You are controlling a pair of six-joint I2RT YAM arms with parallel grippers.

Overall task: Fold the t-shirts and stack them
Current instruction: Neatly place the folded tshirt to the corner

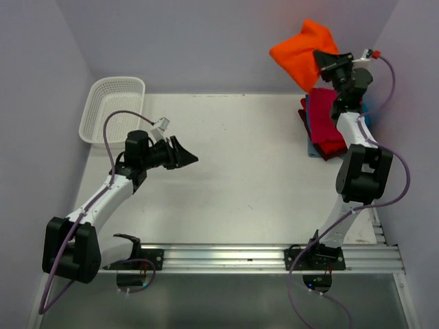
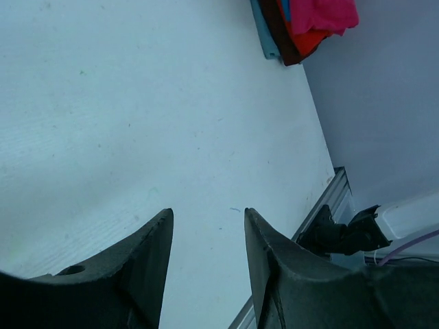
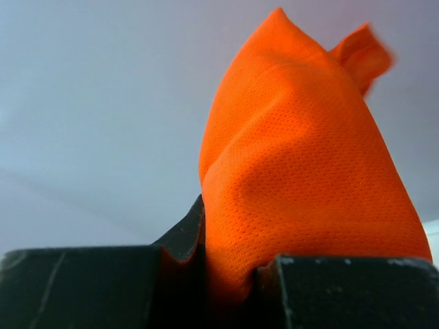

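My right gripper [image 1: 322, 63] is shut on the bright orange t-shirt [image 1: 302, 51] and holds it up in the air at the back right, above the stack. In the right wrist view the orange cloth [image 3: 302, 171] bunches up out of the jaws. The stack of folded t-shirts [image 1: 325, 127] lies below on the table's right side: magenta-pink on top, red, dark maroon and light blue edges beneath. It also shows in the left wrist view [image 2: 309, 24]. My left gripper [image 1: 191, 156] is open and empty over the table's left middle, pointing right.
A white lattice basket [image 1: 113, 110] stands at the back left corner. Grey walls close in on the left, back and right. An aluminium rail [image 1: 260, 257] with the arm bases runs along the near edge.
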